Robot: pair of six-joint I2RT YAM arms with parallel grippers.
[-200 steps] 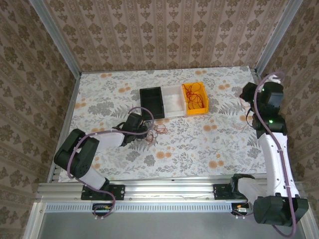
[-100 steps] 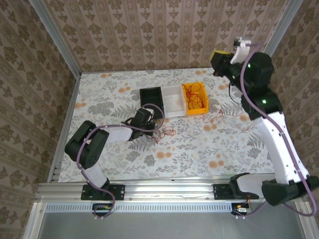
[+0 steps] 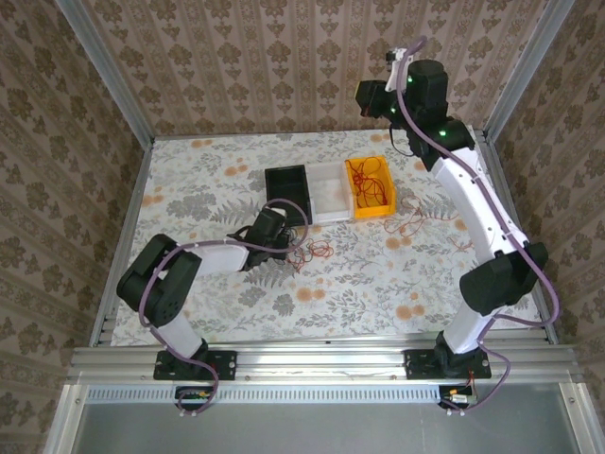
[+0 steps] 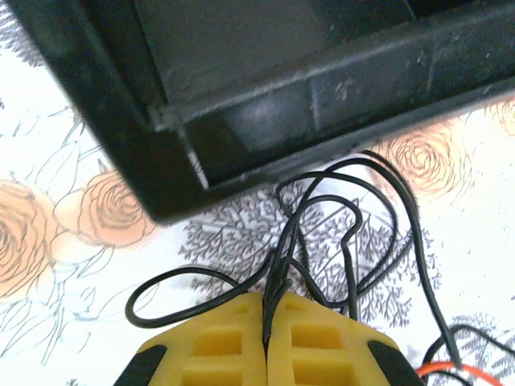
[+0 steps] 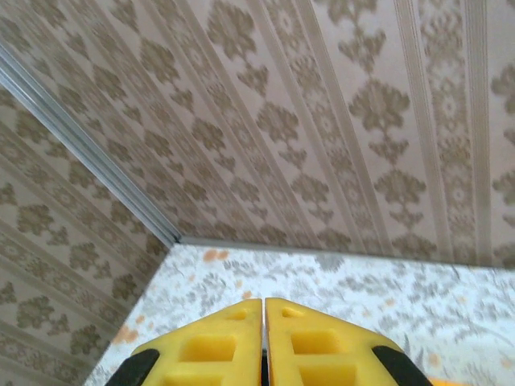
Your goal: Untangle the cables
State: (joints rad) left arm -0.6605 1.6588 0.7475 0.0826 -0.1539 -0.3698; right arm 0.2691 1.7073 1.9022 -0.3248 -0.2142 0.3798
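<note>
Three bins stand in a row toward the far edge of the table (image 3: 406, 284), about midway across: a black bin (image 3: 287, 195) on the left, a clear bin (image 3: 328, 202) touching it in the middle, and a yellow bin (image 3: 372, 187) on the right.

Some of the cables (image 3: 318, 250) lie as a small loose red tangle on the table, just nearer than the black and clear bins. More red loops rest inside the yellow bin. A separate red strand (image 3: 412, 221) lies on the table just beside that bin's near right corner.

The left fingers (image 3: 285, 238) are low over the table at the black bin's near left corner, beside the tangle. In the left wrist view, the left fingers (image 4: 259, 310) are pressed together on thin strands of the cables (image 4: 354, 233). These strands look dark there and loop out over the floral table towards the black bin's wall (image 4: 322, 104). A bit of red wire shows at the lower right of that view.

The right arm is raised high above the far edge, with the right fingers (image 3: 367, 95) up by the wallpapered wall (image 5: 322, 121). In the right wrist view, the right fingers (image 5: 257, 310) meet tip to tip, with nothing visible between them.
</note>
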